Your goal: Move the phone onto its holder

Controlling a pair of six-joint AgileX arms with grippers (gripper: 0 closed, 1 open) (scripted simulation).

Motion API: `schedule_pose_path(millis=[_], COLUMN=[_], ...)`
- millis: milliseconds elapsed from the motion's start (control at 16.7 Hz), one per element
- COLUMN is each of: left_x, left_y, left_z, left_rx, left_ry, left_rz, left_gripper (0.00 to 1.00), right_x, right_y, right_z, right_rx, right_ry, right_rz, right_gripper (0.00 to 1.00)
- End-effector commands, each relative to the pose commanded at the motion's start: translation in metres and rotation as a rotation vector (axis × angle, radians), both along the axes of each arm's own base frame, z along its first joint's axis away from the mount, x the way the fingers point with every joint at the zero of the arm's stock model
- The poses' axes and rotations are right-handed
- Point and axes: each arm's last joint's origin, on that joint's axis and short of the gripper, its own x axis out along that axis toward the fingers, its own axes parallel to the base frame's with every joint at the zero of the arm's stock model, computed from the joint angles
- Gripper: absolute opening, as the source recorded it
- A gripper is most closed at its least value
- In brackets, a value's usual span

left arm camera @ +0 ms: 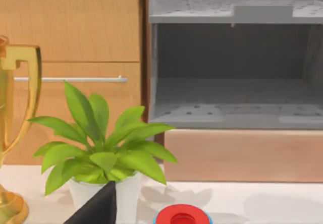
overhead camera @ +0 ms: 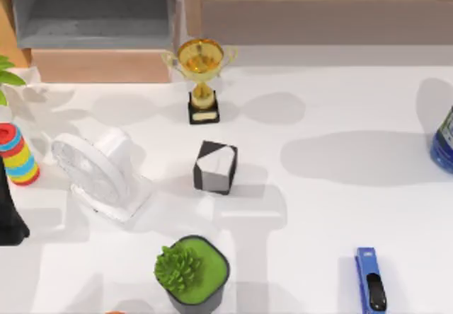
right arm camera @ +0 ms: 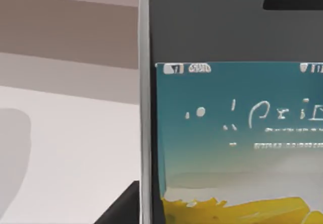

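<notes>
The phone (right arm camera: pixel 232 113) stands very close in the right wrist view, upright, with a white rim, a dark face and a lit teal and yellow screen. A dark finger (right arm camera: pixel 125 208) of my right gripper lies against the phone's rim, and the pale table and wall show behind it. The holder (overhead camera: pixel 215 167), a small black and white block, sits near the middle of the table in the top view with nothing on it. My left arm (overhead camera: pixel 8 218) is parked at the table's left edge.
A gold trophy (overhead camera: pixel 202 80) stands behind the holder and a white fan (overhead camera: pixel 95 172) to its left. A potted succulent (overhead camera: pixel 192 271) and a blue stapler (overhead camera: pixel 369 280) sit at the front. Coloured rings (overhead camera: pixel 18 155) and a leafy plant (left arm camera: pixel 101 148) are far left.
</notes>
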Motion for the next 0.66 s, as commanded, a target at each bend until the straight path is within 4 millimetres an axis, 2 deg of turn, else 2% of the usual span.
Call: schedule_pose_path(millis=[300, 660], left_x=[0.0000, 0.0000], left_y=[0.0000, 0.0000], left_z=[0.0000, 0.0000], left_rx=[0.000, 0.000], left_ry=[0.000, 0.000], left_rz=[0.000, 0.000], left_gripper=[1.00, 1.00], right_x=[0.0000, 0.0000], right_y=[0.0000, 0.0000], right_z=[0.0000, 0.0000], right_rx=[0.000, 0.000], right_ry=[0.000, 0.000], right_rz=[0.000, 0.000], right_gripper=[0.98, 1.00])
